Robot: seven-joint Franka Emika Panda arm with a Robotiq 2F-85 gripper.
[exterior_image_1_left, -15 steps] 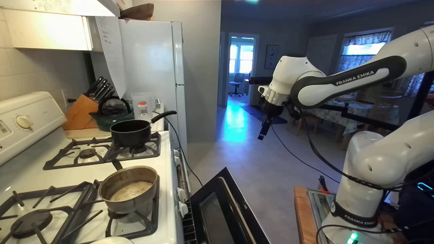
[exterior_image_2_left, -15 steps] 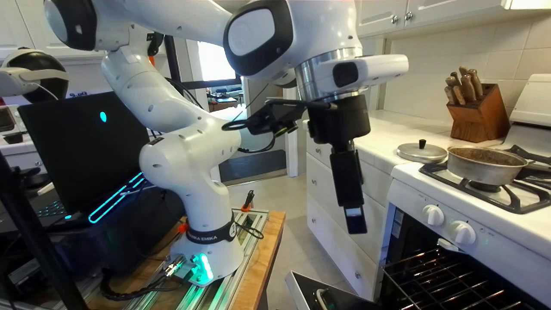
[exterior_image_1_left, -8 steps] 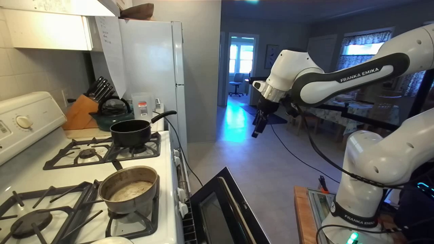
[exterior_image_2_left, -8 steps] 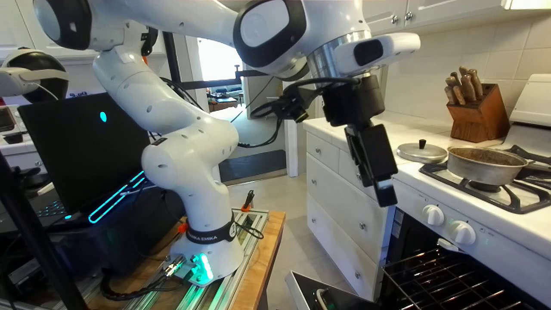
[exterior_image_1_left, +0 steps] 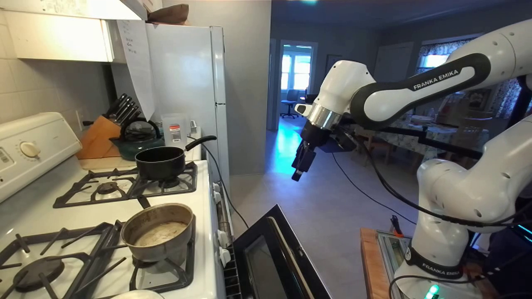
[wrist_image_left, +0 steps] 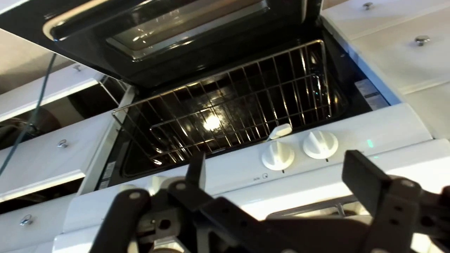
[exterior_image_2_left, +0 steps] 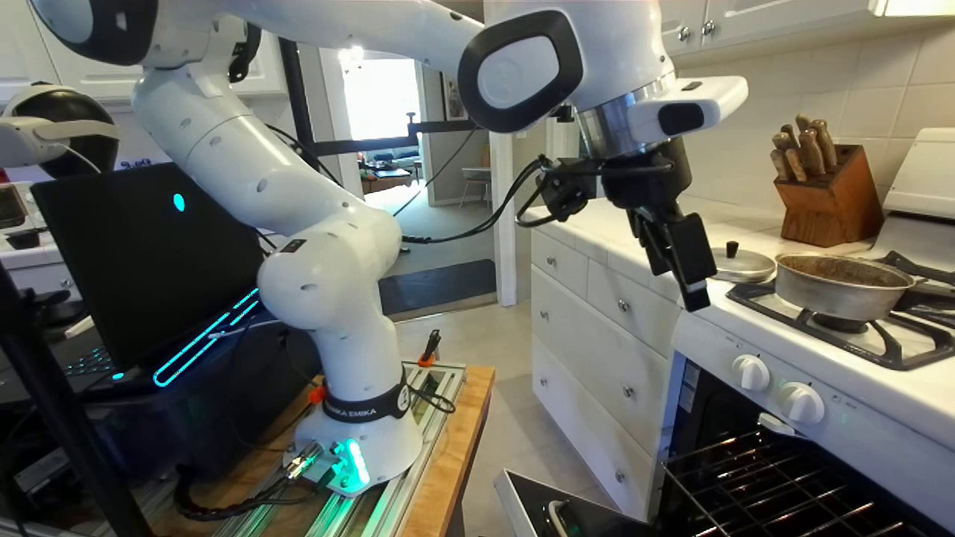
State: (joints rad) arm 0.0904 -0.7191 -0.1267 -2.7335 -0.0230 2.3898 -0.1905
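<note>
- Black and spread wide, the 2 fingers (wrist_image_left: 364, 181) of the hand (wrist_image_left: 276, 160) held nothing; the wrist view showed a broad gap from tip to tip.
- Compared with 1.0 s earlier, the hand had travelled toward the stove (exterior_image_2_left: 873, 403): its tips had hung against the drawers (exterior_image_2_left: 582, 350) in an exterior view, and at this moment they stood higher there, overlapping the stove's front corner along the line of sight.
- Both fingers also read as separate shapes, where 1.0 s before they had lain nearly in line; whether turning or spreading caused that, the pictures did not settle.
- No contact showed. The lowered oven door (exterior_image_1_left: 272, 257) was apart from the hand in an exterior view.
- The oven rack (wrist_image_left: 230, 101) showed in the stove's opening, and 2 white knobs (wrist_image_left: 277, 155) appeared between the fingertips in the wrist view, beyond them rather than gripped.
- The metal pan (exterior_image_2_left: 832, 298) stood on the stove with the lid (exterior_image_2_left: 744, 267) just beside it, and the black saucepan (exterior_image_1_left: 160, 165) stood farther along; all kept their places from 1.0 s earlier.
- Judged from this, the change amounted to approach, not handling: the hand had come nearer the stove's front, while door, rack and pan had not shifted.
</note>
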